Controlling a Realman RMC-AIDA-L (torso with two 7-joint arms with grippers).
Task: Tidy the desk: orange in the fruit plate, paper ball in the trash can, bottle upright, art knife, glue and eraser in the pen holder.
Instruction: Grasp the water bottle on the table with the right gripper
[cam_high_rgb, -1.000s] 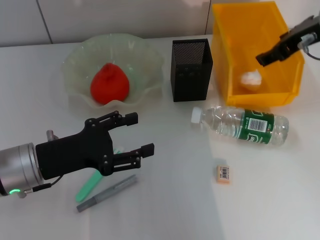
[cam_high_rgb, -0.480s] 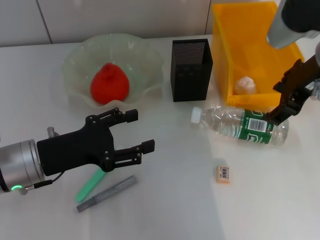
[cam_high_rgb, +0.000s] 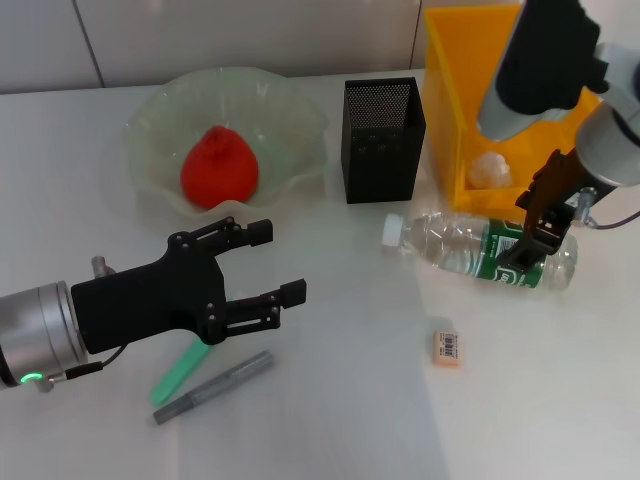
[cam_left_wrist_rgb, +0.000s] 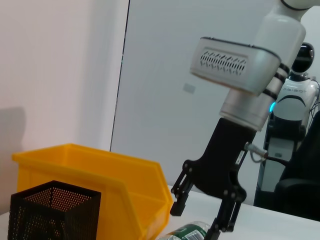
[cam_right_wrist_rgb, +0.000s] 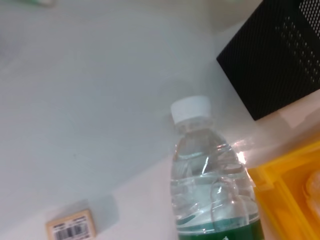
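You see the trash can holding the paper ball. Your right gripper has swung down from it, fingers spread over the lying bottle: uprighting looks next. Your left gripper hovers open, empty.

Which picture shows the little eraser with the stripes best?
The head view: the whole eraser lies free on the table, label up. The right wrist view catches it only at the picture's edge. The left wrist view does not show it.
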